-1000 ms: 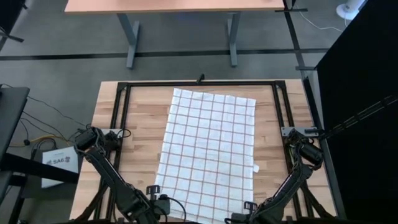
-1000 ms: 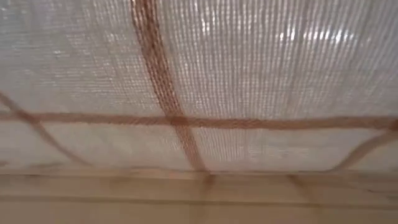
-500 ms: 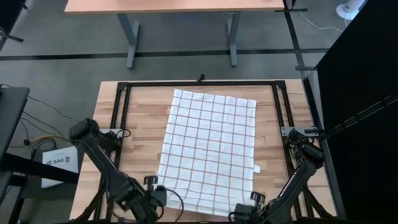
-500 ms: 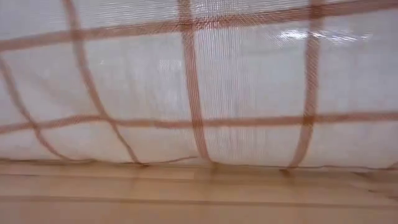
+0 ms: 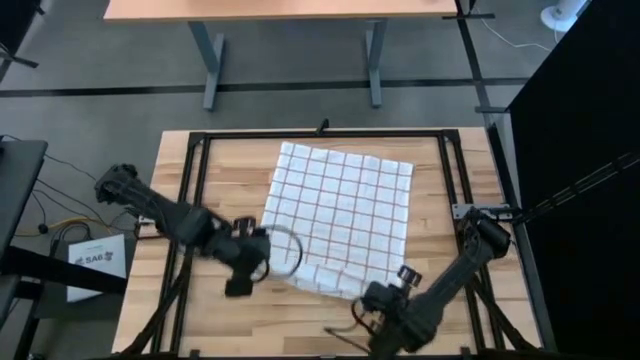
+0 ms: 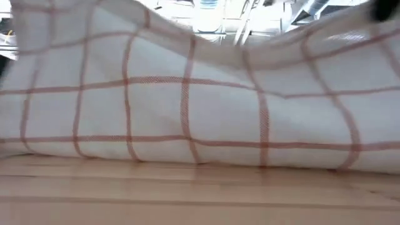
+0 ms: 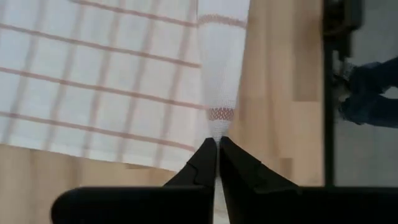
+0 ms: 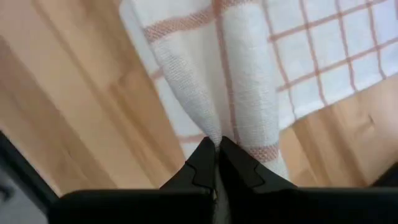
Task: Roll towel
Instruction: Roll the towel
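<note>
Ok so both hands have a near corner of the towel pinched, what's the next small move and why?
Probably carry both corners a little farther toward the far edge, level with each other. The left hand and right hand are each shut on a near corner of the towel. That edge is lifted and folding over the flat part, ahead of the roll.

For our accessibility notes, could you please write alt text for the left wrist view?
The left gripper is shut on a corner of the towel, a white cloth with a grid of thin reddish-brown lines, pulling that corner into a taut peak. The rest of the cloth spreads over the wooden table, and beyond the table's edge a dark frame and floor show.
</note>
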Controlling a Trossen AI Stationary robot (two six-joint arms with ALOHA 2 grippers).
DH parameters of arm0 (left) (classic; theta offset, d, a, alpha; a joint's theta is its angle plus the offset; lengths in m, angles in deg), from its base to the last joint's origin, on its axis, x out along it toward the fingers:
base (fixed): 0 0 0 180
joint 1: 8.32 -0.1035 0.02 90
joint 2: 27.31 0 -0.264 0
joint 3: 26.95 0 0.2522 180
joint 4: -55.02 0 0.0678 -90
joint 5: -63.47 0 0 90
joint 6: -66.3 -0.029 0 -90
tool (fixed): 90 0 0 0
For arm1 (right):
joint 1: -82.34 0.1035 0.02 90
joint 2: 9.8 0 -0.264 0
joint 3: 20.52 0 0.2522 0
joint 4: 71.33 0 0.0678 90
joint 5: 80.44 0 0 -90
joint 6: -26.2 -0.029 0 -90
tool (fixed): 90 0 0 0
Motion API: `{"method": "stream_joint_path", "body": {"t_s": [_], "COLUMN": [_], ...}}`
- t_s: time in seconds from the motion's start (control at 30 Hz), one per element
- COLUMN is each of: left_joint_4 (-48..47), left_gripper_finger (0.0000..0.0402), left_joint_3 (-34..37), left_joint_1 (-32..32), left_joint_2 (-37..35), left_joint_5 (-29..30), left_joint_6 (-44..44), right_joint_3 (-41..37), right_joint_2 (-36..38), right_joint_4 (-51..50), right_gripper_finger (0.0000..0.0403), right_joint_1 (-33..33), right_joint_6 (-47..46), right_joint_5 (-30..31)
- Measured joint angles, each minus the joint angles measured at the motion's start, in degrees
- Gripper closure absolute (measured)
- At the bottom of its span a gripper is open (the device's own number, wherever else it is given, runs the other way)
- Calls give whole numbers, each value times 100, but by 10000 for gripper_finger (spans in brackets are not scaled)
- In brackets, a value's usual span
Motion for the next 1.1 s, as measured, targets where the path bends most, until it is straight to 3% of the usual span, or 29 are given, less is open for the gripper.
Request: {"method": "stream_joint_path", "body": {"t_s": [0.3,0.53,0.83,1.1], "left_joint_4": [55,1085,1513,2030], "left_gripper_finger": [402,402,402,402], "left_joint_3": [654,1289,1319,1308], "left_joint_1": [-1643,-2707,-3991,-5017], "left_joint_2": [-193,-191,-186,65], "left_joint_5": [-676,-1505,-1665,-1687], "left_joint_6": [-1650,-2724,-3460,-3999], "right_joint_3": [-601,-2025,-4244,-5588], "right_joint_2": [1018,2566,4624,5332], "right_joint_4": [-5,433,2452,3455], "right_gripper_finger": [402,402,402,402], "right_joint_1": [-732,-1480,-3220,-4981], "right_joint_6": [-271,-434,809,2339], "right_joint_5": [370,378,-56,-951]}}
